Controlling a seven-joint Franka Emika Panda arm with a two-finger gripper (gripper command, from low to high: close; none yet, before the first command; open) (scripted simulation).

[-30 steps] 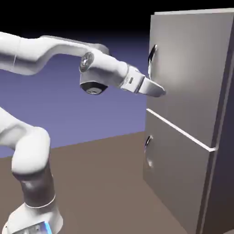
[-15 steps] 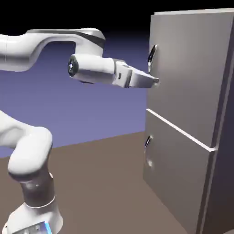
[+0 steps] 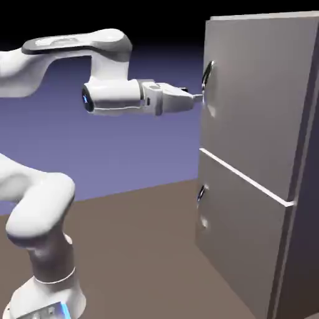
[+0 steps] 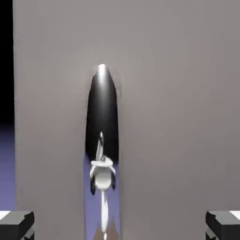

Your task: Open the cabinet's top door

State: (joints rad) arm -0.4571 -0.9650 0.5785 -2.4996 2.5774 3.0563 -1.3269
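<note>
The tall grey cabinet [image 3: 261,156] fills the exterior view's right, its two front panels split by a pale seam. The top door [image 3: 255,93] looks flush with the cabinet, with its arched metal handle [image 3: 207,78] near the left edge. My gripper [image 3: 198,96] is level, pointing at the handle's lower part, its tips just short of it. In the hand view the handle [image 4: 102,122] stands upright in the middle, mirror-dark, above and between the two finger tips [image 4: 16,224]. The fingers are wide apart with nothing between them.
The lower door [image 3: 240,243] with its smaller handle [image 3: 201,194] sits below the seam. The brown floor [image 3: 143,249] stretches in front of the cabinet. The arm's base [image 3: 43,293] stands at the lower left.
The hand has risen and levelled out, drawing back a little to the left from the door. The wrist rolled, and the gripper now points at the handle's lower part.
</note>
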